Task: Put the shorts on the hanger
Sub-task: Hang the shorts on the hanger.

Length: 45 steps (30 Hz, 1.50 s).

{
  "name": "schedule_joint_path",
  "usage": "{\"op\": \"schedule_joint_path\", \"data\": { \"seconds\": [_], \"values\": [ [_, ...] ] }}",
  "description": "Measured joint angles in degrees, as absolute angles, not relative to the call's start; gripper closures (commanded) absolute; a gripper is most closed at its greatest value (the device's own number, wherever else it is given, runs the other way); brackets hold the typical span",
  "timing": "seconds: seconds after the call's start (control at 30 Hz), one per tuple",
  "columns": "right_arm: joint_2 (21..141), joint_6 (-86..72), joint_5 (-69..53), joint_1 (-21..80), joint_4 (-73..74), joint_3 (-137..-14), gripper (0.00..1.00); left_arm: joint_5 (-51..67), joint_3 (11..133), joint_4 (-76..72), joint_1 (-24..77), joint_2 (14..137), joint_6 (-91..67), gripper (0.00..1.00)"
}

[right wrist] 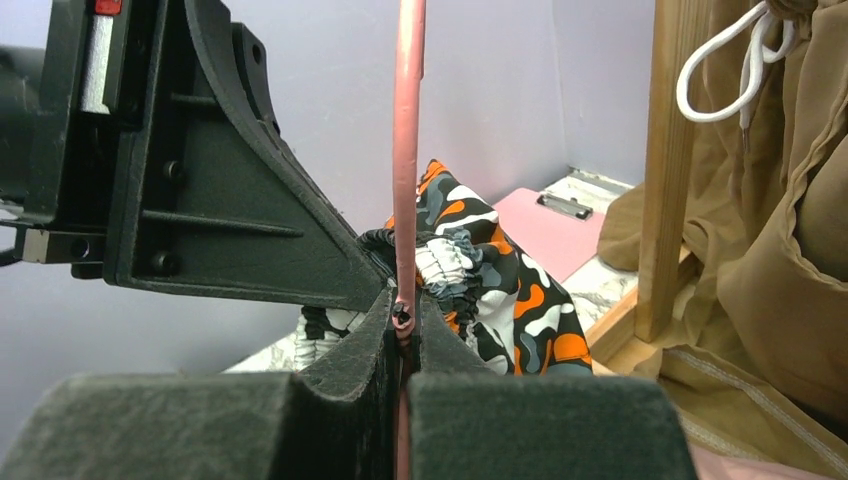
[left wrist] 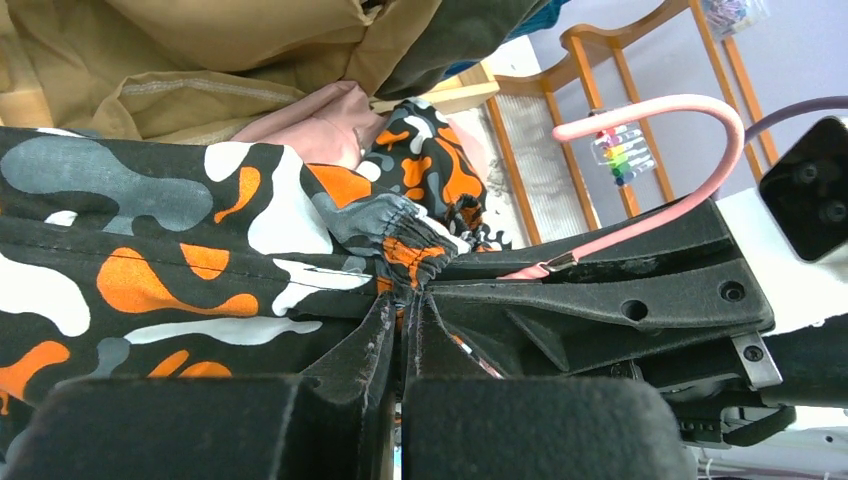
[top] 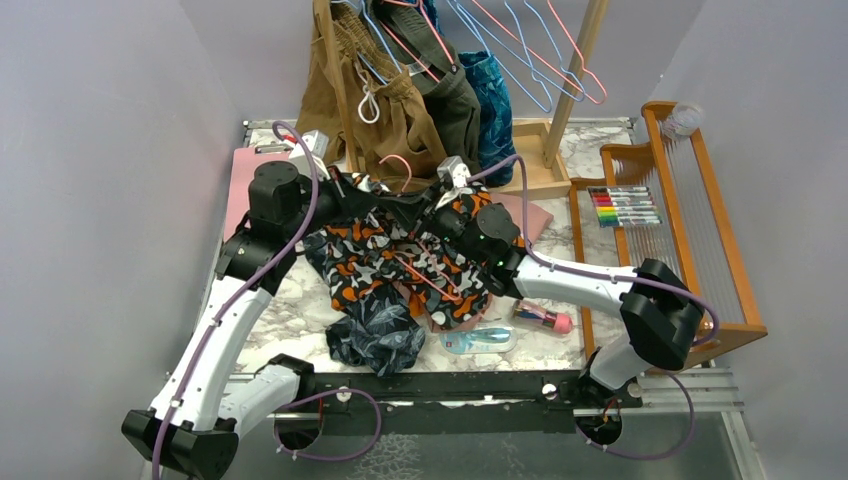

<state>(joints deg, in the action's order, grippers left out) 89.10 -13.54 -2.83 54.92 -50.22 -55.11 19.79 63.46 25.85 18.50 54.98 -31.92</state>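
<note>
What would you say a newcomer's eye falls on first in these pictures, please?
Most striking are the orange, white and grey camouflage shorts spread mid-table, their gathered waistband pinched in the shut left pincer. Right beside it, the right pincer clamps the neck of the pink hanger, whose hook rises above both. Behind them, brown and dark garments hang on a wooden rack.

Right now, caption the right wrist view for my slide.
Right gripper clamps the pink hanger upright, camouflage shorts bunched behind.
</note>
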Motion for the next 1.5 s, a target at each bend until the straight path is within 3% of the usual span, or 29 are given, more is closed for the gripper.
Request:
{"op": "schedule_joint_path", "data": {
  "seconds": [0.07,0.33,0.43,0.83,1.17,1.5],
  "values": [
    [89.19,-14.76,-2.59,54.81,-51.57,-55.07,0.99,20.12,64.01,25.78,18.57,55.05,-32.27,0.96],
    [90.26,-19.33,-2.31,54.98,-59.46,-55.0,0.99,22.15,65.58,24.93,19.22,53.76,-33.3,0.41],
    [90.56,-20.4,-2.46,55.18,-61.08,-55.0,0.99,23.29,66.04,25.32,19.73,53.47,-33.52,0.03],
    [90.54,-23.16,-3.84,55.22,-66.57,-56.77,0.99,21.98,84.27,28.51,22.92,53.8,-32.99,0.01],
    [86.89,-23.97,-6.68,55.09,-66.28,-57.6,0.99,8.16,88.18,28.86,25.58,45.41,-26.92,0.01],
    [73.43,-19.33,-13.1,55.05,-57.17,-73.21,0.99,-2.26,98.96,28.32,26.79,45.12,-19.81,0.03]
  ]
}}
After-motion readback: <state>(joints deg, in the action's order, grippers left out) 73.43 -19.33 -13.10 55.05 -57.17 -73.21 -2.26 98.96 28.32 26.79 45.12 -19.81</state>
